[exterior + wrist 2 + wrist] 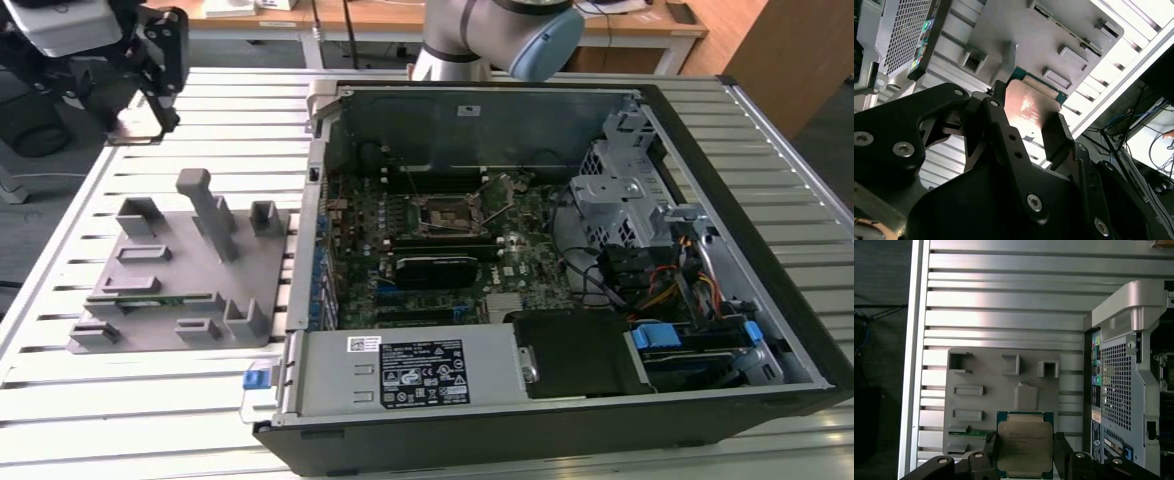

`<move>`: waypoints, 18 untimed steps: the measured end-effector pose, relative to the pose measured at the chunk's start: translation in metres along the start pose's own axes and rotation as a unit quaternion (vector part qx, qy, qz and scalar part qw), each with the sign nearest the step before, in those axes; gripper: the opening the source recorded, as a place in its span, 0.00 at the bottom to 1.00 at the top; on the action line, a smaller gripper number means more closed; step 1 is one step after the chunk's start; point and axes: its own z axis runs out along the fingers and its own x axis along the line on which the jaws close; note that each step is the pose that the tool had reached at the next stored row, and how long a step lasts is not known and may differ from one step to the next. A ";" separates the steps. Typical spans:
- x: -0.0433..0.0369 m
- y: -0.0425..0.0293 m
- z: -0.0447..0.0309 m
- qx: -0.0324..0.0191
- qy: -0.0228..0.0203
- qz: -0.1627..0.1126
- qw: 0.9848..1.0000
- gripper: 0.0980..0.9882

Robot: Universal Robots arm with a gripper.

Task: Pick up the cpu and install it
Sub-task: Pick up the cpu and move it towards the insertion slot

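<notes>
Black fingers [1063, 457] of the gripper [1025, 455] sit closest to the lens in both wrist views. They are held wide apart and clamp the cpu [1024, 437] by two opposite edges. The chip hangs in the air between them. Its silver-grey metal top faces the camera in the first wrist view, framed by a thin green border.

Beyond it lies the grey fixture [1004, 390] with its raised posts and pockets; a green-edged strip [971, 432] rests in one of them. The fixture stands on the slatted table [1004, 290].

In the exterior view the gripper hovers over the table's far corner at the exterior view's left, well apart from the fixture. The open computer case [747, 200] lies to the exterior view's right. Its motherboard [400, 225] is exposed, with a square socket [447, 212] near the middle. The robot arm [494, 30] rises behind the case.
</notes>
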 end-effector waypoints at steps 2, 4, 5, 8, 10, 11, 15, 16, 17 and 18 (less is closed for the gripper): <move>-0.0138 0.0001 0.0000 0.000 0.000 0.000 1.000 0.49; -0.0225 0.0001 0.0000 0.000 0.000 0.000 1.000 0.49; -0.0264 0.0001 0.0001 0.000 0.000 0.000 1.000 0.49; -0.0357 0.0001 0.0001 0.000 0.000 0.000 1.000 0.49; -0.0417 0.0001 0.0000 0.000 0.000 0.000 1.000 0.49; -0.0446 0.0000 0.0001 0.000 0.000 0.000 1.000 0.49; -0.0558 0.0000 0.0000 0.000 0.000 0.000 1.000 0.49; -0.0582 0.0000 -0.0001 0.000 0.000 0.000 1.000 0.49; -0.0608 -0.0001 -0.0001 0.000 0.000 0.000 1.000 0.49; -0.0630 -0.0001 -0.0001 0.000 0.000 0.000 1.000 0.49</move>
